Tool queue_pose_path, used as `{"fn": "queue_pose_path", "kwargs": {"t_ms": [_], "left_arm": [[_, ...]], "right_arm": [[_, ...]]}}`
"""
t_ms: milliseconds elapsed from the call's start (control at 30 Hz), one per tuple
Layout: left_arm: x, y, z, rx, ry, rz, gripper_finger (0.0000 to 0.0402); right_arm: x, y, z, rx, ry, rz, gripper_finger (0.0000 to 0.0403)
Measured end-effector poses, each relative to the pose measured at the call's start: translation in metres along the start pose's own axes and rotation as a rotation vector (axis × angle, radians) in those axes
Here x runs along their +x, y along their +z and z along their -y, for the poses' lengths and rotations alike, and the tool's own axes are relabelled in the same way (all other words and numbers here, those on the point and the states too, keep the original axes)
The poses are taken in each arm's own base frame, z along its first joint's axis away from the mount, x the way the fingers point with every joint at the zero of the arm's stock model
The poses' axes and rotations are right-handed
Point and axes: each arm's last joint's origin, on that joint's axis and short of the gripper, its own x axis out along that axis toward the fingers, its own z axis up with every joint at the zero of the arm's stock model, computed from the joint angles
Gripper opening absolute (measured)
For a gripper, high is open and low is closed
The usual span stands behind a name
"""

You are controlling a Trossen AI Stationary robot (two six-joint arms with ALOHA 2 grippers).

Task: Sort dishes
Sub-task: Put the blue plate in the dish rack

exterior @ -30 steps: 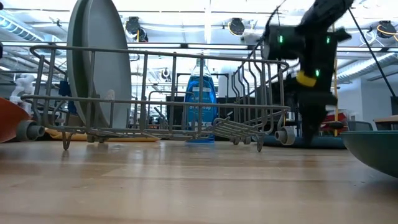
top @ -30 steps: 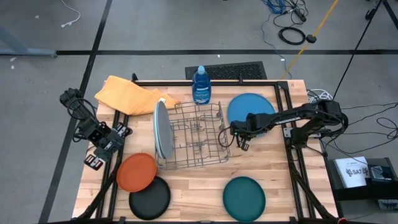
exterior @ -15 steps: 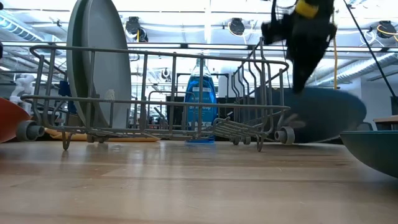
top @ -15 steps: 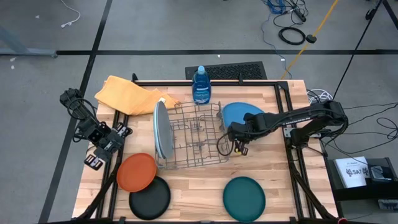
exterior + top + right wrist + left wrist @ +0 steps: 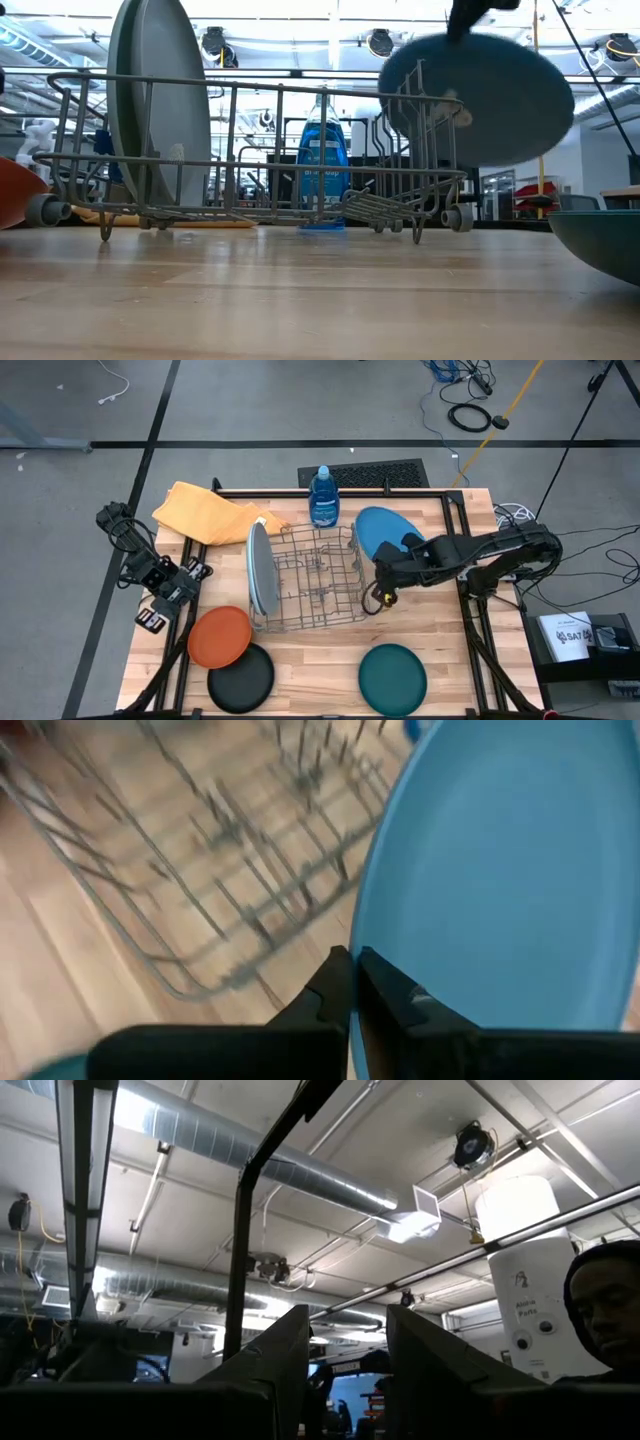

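Note:
My right gripper point(image 5: 393, 555) is shut on the blue plate point(image 5: 376, 530), which is raised by the wire rack's right end point(image 5: 480, 100). The grey and light blue plates point(image 5: 258, 568) stand on edge in the rack's left end. The orange plate point(image 5: 220, 637), black plate point(image 5: 241, 678) and dark teal plate point(image 5: 392, 678) lie flat on the table near its front edge. My left gripper point(image 5: 160, 610) waits off the table's left edge; its fingers point(image 5: 290, 1370) point up at the ceiling, open and empty. My right gripper pinches the blue plate's rim point(image 5: 358, 935) between its two fingers, one on each face point(image 5: 340, 982). The plate is lifted clear of the table, tipped steeply on edge, and in the low view it hangs below the gripper.
The wire rack point(image 5: 315, 575) stands mid-table, its right part free of plates. A blue soap bottle point(image 5: 323, 497) stands behind it and a yellow cloth point(image 5: 205, 512) lies at the far left. A person point(image 5: 605, 1300) shows in the room in the left wrist view.
My right gripper has raised the blue plate off the table at the far right. The plate lay flat, then tipped up by its near rim, and now hangs clear and steeply tilted, closer to the rack's right end.

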Motion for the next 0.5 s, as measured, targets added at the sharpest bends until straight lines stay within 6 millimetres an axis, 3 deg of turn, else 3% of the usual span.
{"fn": "queue_pose_path", "kwargs": {"t_ms": [300, 500], "left_arm": [[0.000, -0.001, 0.000, 0.001, -0.001, -0.008, 0.0137], [0.000, -0.001, 0.000, 0.001, -0.001, -0.008, 0.0137]], "right_arm": [[-0.058, 0.013, -0.008, 0.121, -0.035, 0.369, 0.0000], [-0.083, 0.032, -0.041, 0.067, 0.095, 0.686, 0.0000]]}}
